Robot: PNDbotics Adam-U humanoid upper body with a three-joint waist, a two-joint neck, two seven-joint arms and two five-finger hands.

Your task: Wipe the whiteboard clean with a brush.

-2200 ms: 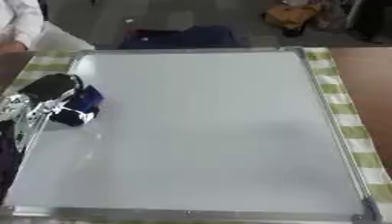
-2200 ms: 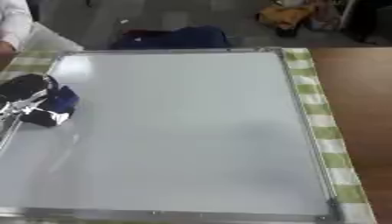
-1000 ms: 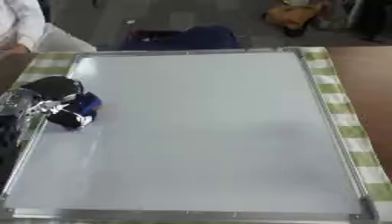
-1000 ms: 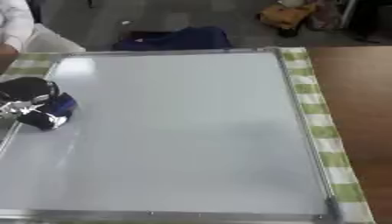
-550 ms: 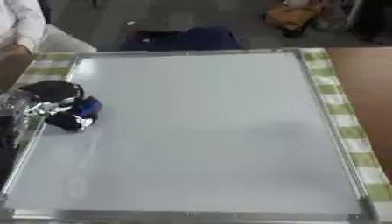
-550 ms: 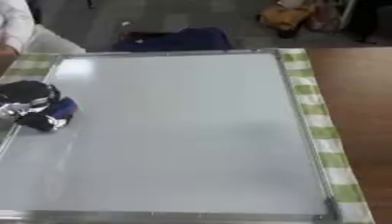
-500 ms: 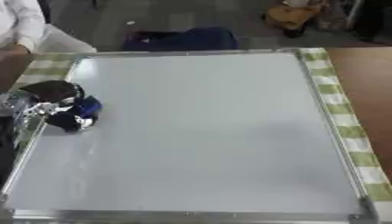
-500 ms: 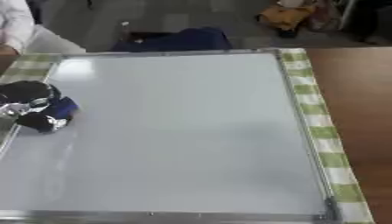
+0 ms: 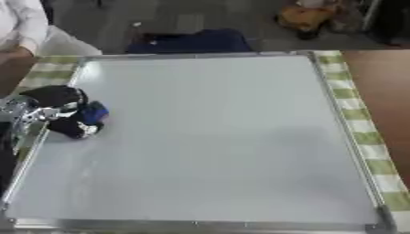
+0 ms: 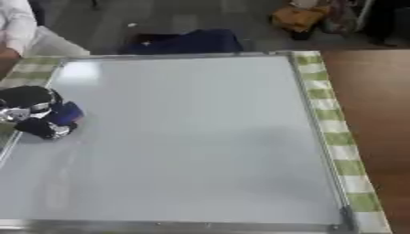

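Presently, left robot hand (image 9: 57,109): black with silver joints, entering from the left edge, fingers curled round a blue brush (image 9: 90,114) and resting it on the whiteboard (image 9: 216,137) near that board's left rim, about a third of the way down from its far edge. Brush: small, dark blue, mostly covered by the fingers; only its right side shows, touching the board face. Right robot hand: not visible in either view. Whiteboard: large, rectangular, metal-framed, lying flat and filling most of the view; its face appears pale grey and free of visible marks, with a faint darker patch right of centre. Cloth (image 10: 319,98): green-and-white checked, lying under the board and showing as a strip along the board's right side and at the far left corner. Surface (image 10: 376,114): brown wood, bare to the right of the cloth. Beyond the far edge of the board: a dark blue bundle (image 9: 192,42) on the floor, and an orange-yellow object (image 9: 308,16) further back on the right, too indistinct to identify.
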